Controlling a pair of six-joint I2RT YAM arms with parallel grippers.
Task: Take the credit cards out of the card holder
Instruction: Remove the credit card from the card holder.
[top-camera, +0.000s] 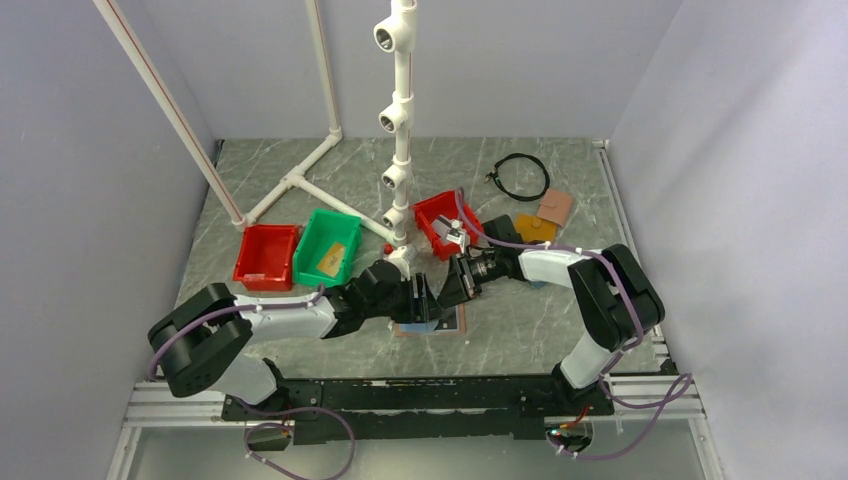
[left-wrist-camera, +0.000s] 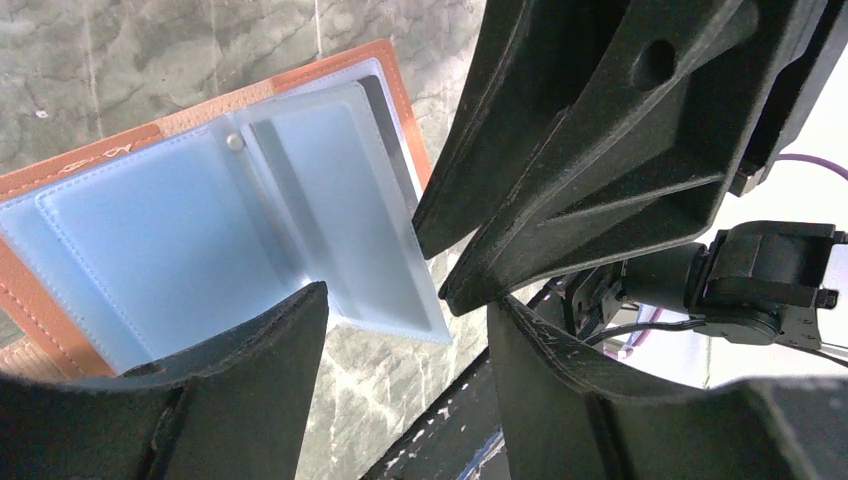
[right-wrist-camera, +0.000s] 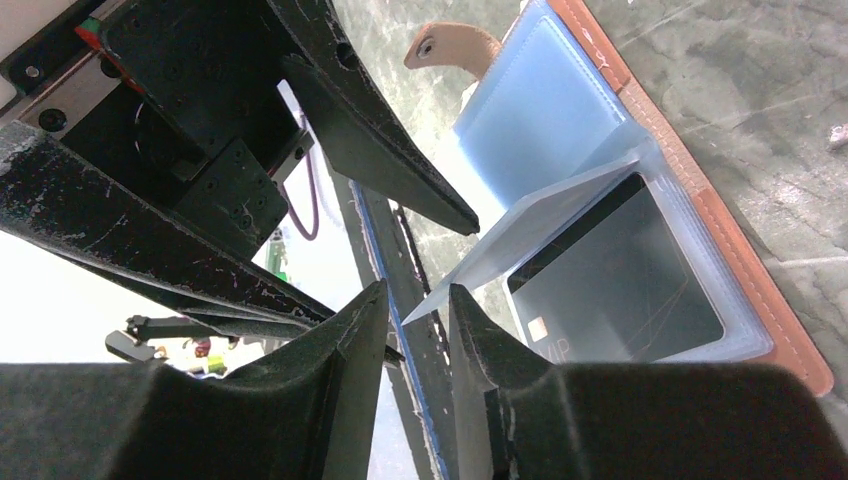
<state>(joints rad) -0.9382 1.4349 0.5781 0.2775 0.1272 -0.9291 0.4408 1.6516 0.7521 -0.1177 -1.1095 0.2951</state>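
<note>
Black plastic fingers of the right gripper (right-wrist-camera: 417, 300) rise at lower centre of the right wrist view with only a narrow slit between them. The corner of a clear leaf (right-wrist-camera: 540, 225) reaches the mouth of that slit but does not appear clamped. The left gripper (left-wrist-camera: 408, 340), at the bottom of the left wrist view, stands moderately wide and holds nothing. Both converge on the card holder (right-wrist-camera: 530, 110), which lies spread open on the table (top-camera: 520, 320) at lower centre of the top view, between the two wrists. Its light blue lining faces up, and its snap tab (right-wrist-camera: 452, 45) curls at upper centre of the right wrist view.

Progress. One dark card (right-wrist-camera: 615, 285) sits fully inside a hazy pocket beneath the raised leaf, right of centre in the right wrist view, so at least this extraction is left to do. The blue pockets in the left wrist view look empty. No other card can be identified. A tan piece (top-camera: 332, 260) in the green bin (top-camera: 312, 245), left of centre in the top view, is too small to name.

Lettering. "VIP" is legible near the dark card's lower left corner, beside a small chip. A stamped mark on the leather edge, upper left of the left wrist view, cannot be read.
</note>
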